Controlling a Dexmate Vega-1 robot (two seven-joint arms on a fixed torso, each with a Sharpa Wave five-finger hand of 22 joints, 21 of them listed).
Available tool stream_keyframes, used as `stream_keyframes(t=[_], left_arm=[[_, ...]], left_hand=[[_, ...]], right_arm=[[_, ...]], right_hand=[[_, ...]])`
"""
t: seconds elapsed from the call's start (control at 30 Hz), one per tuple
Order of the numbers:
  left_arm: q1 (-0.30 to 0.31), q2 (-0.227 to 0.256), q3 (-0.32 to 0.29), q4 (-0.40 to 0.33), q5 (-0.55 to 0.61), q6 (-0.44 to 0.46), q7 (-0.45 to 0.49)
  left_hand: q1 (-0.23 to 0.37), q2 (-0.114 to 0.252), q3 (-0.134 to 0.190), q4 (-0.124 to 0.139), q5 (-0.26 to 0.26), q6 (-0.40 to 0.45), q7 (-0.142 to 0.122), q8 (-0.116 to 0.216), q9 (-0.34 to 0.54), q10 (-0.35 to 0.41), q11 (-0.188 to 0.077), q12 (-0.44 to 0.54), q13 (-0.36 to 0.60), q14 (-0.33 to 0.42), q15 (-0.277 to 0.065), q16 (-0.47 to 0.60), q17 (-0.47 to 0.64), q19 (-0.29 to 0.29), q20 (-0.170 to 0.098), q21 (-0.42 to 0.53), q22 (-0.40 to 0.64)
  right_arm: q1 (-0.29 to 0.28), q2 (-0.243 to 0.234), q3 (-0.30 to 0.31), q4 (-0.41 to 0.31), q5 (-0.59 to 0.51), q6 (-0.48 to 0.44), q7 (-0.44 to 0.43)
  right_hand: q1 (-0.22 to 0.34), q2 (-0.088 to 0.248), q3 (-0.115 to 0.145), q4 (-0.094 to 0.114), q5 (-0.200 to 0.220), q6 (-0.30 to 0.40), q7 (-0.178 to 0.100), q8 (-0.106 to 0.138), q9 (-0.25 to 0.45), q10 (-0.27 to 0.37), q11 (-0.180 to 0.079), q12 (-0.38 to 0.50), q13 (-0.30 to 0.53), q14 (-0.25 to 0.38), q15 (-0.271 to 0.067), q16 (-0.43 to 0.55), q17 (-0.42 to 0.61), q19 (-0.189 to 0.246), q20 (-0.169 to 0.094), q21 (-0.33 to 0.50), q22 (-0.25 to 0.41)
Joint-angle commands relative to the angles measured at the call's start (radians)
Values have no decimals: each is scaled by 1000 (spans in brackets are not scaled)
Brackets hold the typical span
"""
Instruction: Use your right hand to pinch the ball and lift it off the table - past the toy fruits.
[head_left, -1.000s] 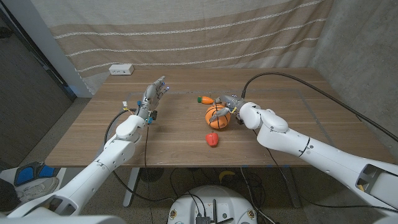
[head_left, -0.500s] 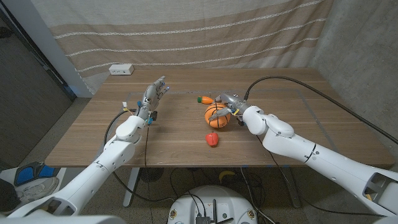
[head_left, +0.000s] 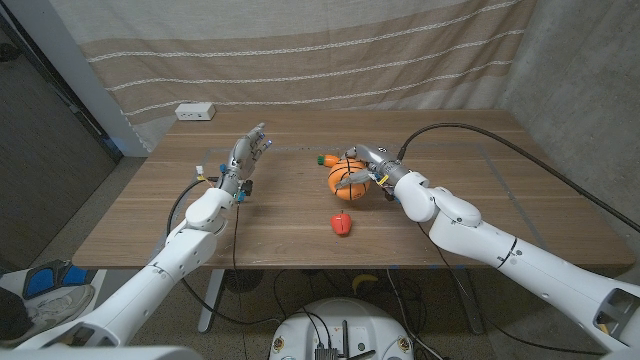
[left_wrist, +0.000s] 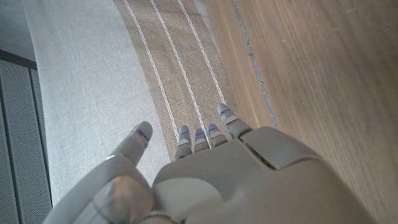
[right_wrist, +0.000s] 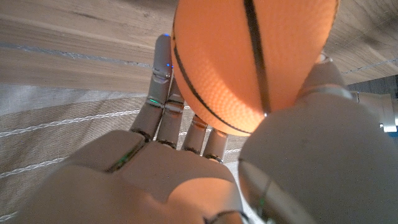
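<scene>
The orange ball (head_left: 347, 175) is held tight by the right hand (head_left: 372, 166) near the red toy fruit (head_left: 342, 224), while the left hand (head_left: 244, 157) is kept open above the counter (head_left: 280, 215).

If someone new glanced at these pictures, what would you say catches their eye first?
The orange ball, gripped in the right hand near the table's middle. Next, the red toy fruit nearer the robot, and the left hand held up with fingers apart, holding nothing.
</scene>
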Motion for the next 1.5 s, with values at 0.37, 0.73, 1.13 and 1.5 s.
stream_keyframes(t=[0.37, 0.73, 1.13, 1.5], left_arm=[[14, 5, -6, -15, 5, -8, 5], [11, 3, -8, -10, 4, -11, 4], [1, -1, -8, 1, 1, -10, 0], [-5, -2, -6, 6, 1, -9, -3]], left_hand=[[-11, 54, 3, -1, -3, 11, -1, 2, 2, 5, -1, 6, 5, 3, -1, 6, 2, 6, 0, 0, 5], [-12, 54, 4, -2, -3, 11, -1, 2, 2, 4, -1, 5, 5, 3, -1, 6, 2, 7, -1, 0, 5], [-13, 54, 4, -2, -3, 11, -4, 2, 2, 4, 0, 5, 5, 3, -1, 6, 2, 7, 0, 0, 5], [-13, 55, 5, -2, -3, 8, -5, 1, 2, 4, 0, 5, 5, 3, 0, 6, 2, 8, -1, 0, 5]], right_arm=[[-89, 8, 141, 7, 118, 207, -139], [-113, 12, 197, 22, 189, 294, -173], [-118, 31, 235, 58, 252, 369, -196], [-141, 41, 290, 80, 342, 442, -215]], right_hand=[[355, 349, -7, 2, 10, 161, 103, -4, 4, 49, -8, 10, 90, 192, -287, -1, 10, -73, -202, 16, -8], [356, 349, -11, 4, 15, 168, 103, -6, 5, 53, -6, 11, 100, 197, -287, 0, 15, -73, -202, 24, -15], [358, 347, -14, 4, 18, 169, 104, -10, 5, 56, -5, 11, 108, 200, -287, 0, 19, -73, -202, 30, -22], [361, 347, -16, 4, 21, 171, 105, -14, 6, 58, -6, 10, 115, 201, -286, -1, 23, -73, -203, 36, -28]])
